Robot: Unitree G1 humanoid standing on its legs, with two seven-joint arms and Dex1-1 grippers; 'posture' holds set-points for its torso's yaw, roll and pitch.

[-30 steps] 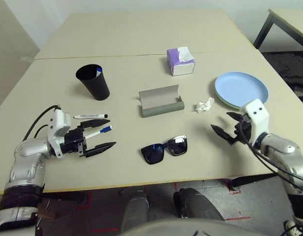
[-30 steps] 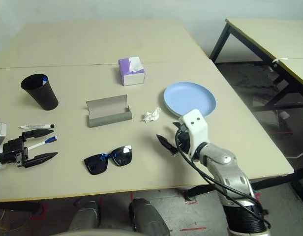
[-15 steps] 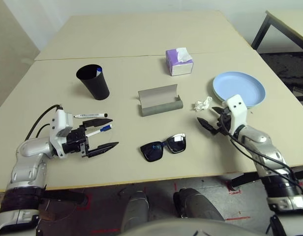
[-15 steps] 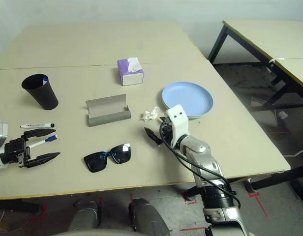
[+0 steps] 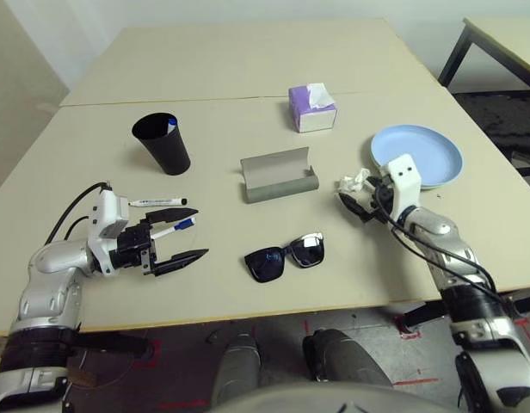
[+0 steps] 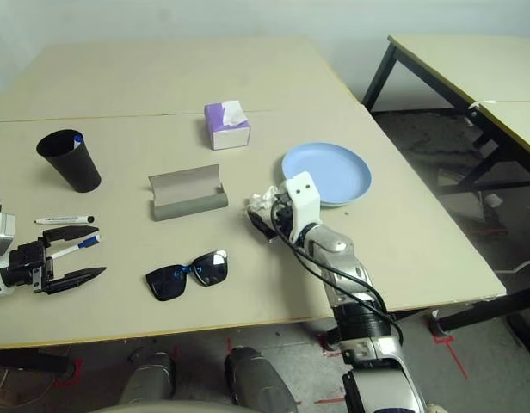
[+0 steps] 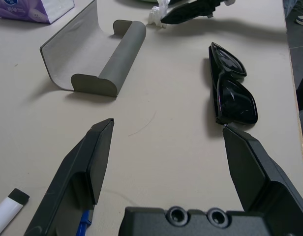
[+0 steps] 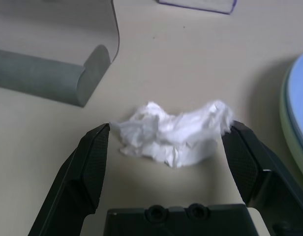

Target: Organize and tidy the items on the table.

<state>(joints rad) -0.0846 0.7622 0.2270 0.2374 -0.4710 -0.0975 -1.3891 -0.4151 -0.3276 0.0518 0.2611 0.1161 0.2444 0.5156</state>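
Crumpled white tissue (image 8: pixel 173 140) is lying just left of the light blue plate (image 5: pixel 417 153), between the right gripper's (image 8: pixel 171 126) spread fingers. Farther left of the plate, the grey glasses case (image 5: pixel 280 182) is resting; well left, the left gripper (image 5: pixel 201 232) is gaping.

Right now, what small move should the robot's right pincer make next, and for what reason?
Probably close the right pincer gently: its two black fingers stand open, one on each side of the crumpled white paper tissue, which lies between their tips. The stacked round plates, blue over green, stand off to one side, so they seem out of the way.
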